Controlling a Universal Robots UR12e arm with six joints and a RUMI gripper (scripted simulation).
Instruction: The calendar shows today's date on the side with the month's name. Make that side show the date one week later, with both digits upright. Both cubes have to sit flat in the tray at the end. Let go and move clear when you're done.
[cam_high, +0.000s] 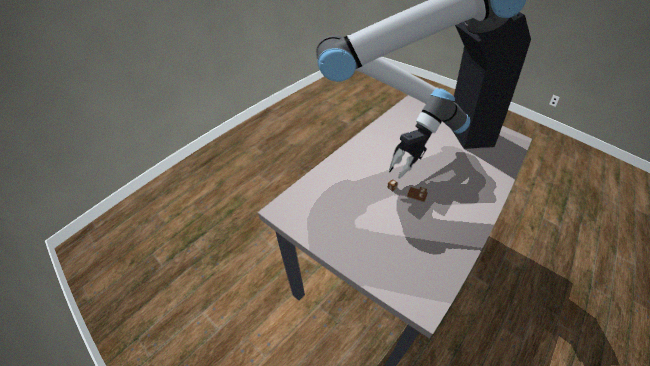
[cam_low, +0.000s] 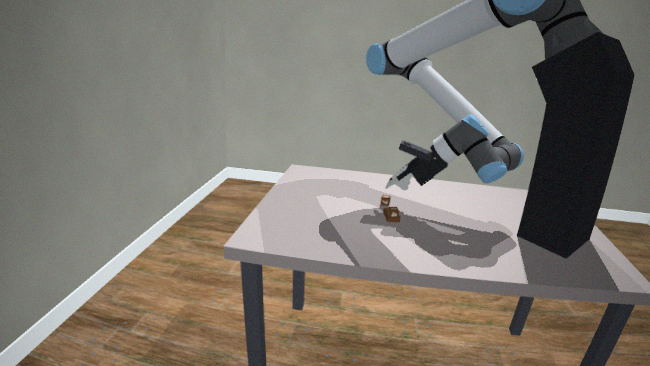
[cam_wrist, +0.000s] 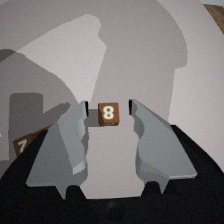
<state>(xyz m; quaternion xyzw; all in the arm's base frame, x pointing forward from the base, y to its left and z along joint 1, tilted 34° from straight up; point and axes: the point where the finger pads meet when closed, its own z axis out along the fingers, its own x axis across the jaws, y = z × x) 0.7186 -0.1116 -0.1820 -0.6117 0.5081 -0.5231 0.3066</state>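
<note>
A small brown cube (cam_high: 393, 185) (cam_low: 385, 200) (cam_wrist: 108, 115) stands loose on the table and shows a white 8 in the wrist view. Beside it the dark brown tray (cam_high: 414, 193) (cam_low: 391, 218) holds the other cube (cam_high: 423, 193) (cam_low: 392, 213). At the left edge of the wrist view a brown face with a white 7 (cam_wrist: 22, 146) shows. My gripper (cam_high: 398, 171) (cam_low: 392, 184) (cam_wrist: 108, 101) is open with a moderate gap and holds nothing. It hangs tilted a little above the loose cube, which shows framed between the fingertips in the wrist view.
The grey table (cam_high: 375, 260) (cam_low: 300, 235) carries the robot's black pedestal (cam_high: 490, 75) (cam_low: 575, 150) at its far right corner. The arm's shadows fall across the table top. Wooden floor lies all around.
</note>
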